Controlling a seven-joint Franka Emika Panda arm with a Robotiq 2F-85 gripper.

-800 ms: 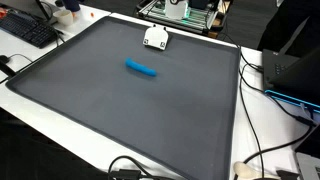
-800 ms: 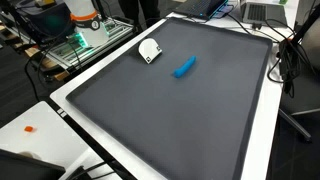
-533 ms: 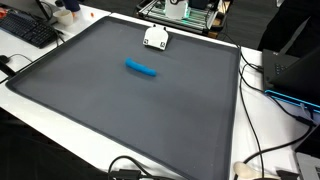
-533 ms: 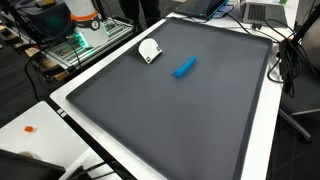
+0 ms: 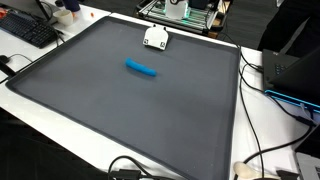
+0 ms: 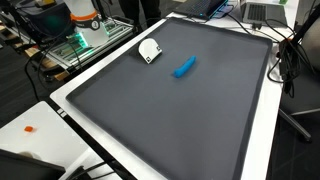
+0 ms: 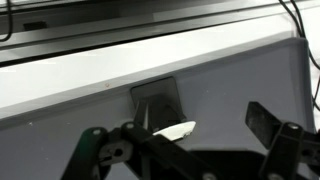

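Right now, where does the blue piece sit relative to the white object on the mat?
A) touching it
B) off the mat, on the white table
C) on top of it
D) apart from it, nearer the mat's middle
D: in both exterior views the blue piece lies alone on the dark mat, with bare mat between it and the white object by the mat's edge.

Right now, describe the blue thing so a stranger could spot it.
Find the big dark grey mat covering the white table. On its open surface lies a short blue stick. Its only neighbour, a white object at the mat's edge, is chunkier.
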